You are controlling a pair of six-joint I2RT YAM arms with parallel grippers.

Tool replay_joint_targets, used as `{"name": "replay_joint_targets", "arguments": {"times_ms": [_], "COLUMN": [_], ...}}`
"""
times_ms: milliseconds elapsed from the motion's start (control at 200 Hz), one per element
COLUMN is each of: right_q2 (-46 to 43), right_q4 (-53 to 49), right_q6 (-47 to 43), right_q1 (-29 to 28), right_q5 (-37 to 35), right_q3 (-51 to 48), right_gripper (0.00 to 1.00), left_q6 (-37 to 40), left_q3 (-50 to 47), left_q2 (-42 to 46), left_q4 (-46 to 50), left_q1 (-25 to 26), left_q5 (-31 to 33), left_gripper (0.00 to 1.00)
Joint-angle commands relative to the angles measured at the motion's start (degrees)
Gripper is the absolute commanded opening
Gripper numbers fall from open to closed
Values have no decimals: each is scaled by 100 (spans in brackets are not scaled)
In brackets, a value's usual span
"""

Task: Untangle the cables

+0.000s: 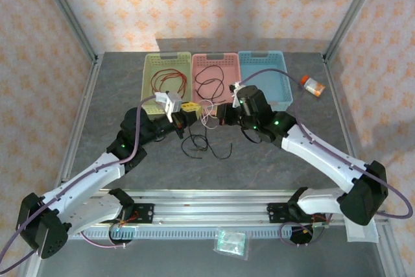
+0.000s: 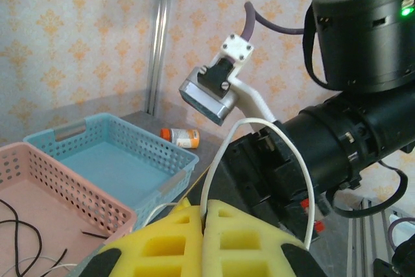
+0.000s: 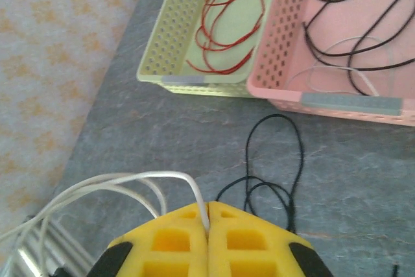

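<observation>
**White cable pinched at both ends, black strand loose below**

At the left, the yellow basket [image 3: 194,79] holds the red cable [image 3: 209,27], coiled and lying by itself. Just in front of that basket, the left gripper [image 2: 203,207] has its yellow fingers pressed together on the white cable [image 2: 250,120], which rises from the tips in a tall arch. That cable is the piece in hand: it hangs above the table in the short gap between the two arms, so its long axis runs left to right, from one set of fingers to the other.

Under it, nearer the bases, a loose black cable [image 3: 301,154] lies on the table in overlapping loops. I cannot tell whether it touches the white one. Behind it, the pink basket [image 3: 350,103] holds another black cable, with a pale strand lying across it.

The right gripper [image 3: 207,215] is also closed tight on the white cable, and the strand trails off to its left in a double curve. Both arms are equally close to it — each has an end. The next move probably depends on drawing those ends apart along the left-right line, or lifting them, to clear the black loops. The blue basket [image 1: 285,95], at the far right, is nearer the right arm.
</observation>
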State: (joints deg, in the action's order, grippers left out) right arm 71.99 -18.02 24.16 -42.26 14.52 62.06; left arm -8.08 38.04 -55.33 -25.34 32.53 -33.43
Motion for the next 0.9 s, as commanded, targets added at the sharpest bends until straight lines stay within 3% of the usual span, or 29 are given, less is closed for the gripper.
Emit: {"name": "replay_joint_targets", "arguments": {"times_ms": [0, 431, 631, 781, 896], "right_q2": [59, -18, -780, -1070, -1096], "right_q4": [-204, -236, 648, 689, 508], "right_q6": [-111, -388, -726, -755, -823], "right_q1": [97, 631, 631, 631, 631], "right_q5": [-533, -438, 261, 353, 367], "right_q3": [-134, -626, -852, -797, -748], "right_gripper": [0, 0, 0, 0, 0], "left_q6": [-114, -279, -493, -757, -912], "left_q3": [-49, -301, -712, -1066, -1202], "left_q2": [208, 596, 295, 250, 365], "left_q4": [-376, -243, -58, -153, -271], "left_q1": [-66, -312, -312, -309, -309], "left_q5": [113, 4, -118, 409, 939], "left_gripper": [0, 0, 0, 18, 40]}}
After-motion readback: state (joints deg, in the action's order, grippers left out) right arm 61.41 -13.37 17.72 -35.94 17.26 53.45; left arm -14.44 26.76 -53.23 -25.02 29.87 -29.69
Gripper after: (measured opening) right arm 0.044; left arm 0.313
